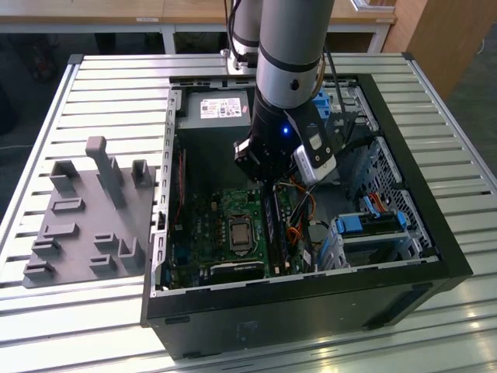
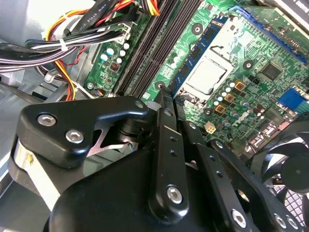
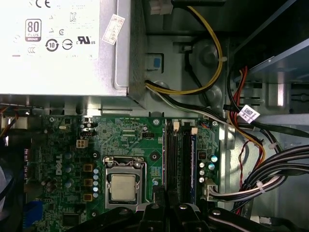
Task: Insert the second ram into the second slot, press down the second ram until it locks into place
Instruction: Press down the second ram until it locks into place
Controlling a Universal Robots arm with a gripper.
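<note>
My gripper (image 1: 266, 180) hangs inside the open computer case, over the far end of the black memory slots (image 1: 273, 229). In the second wrist view the gripper (image 2: 169, 94) is shut, and a thin blue strip with dark chips, the second ram (image 2: 203, 43), runs out from between its fingertips. The strip lies parallel to the slots (image 2: 154, 43), offset toward the processor socket (image 2: 207, 75) and apart from them. The first wrist view has the slots (image 3: 177, 159) just beyond the gripper (image 3: 168, 210). I cannot tell which one is the second slot.
A blue board edge (image 3: 193, 164) stands in the slot farthest from the processor. Bundled cables (image 3: 270, 164) crowd the side beyond it. The power supply (image 1: 221, 109) fills the case's far end, drive bays (image 1: 373, 229) the exterior view's right. A grey fixture plate (image 1: 89, 214) lies outside.
</note>
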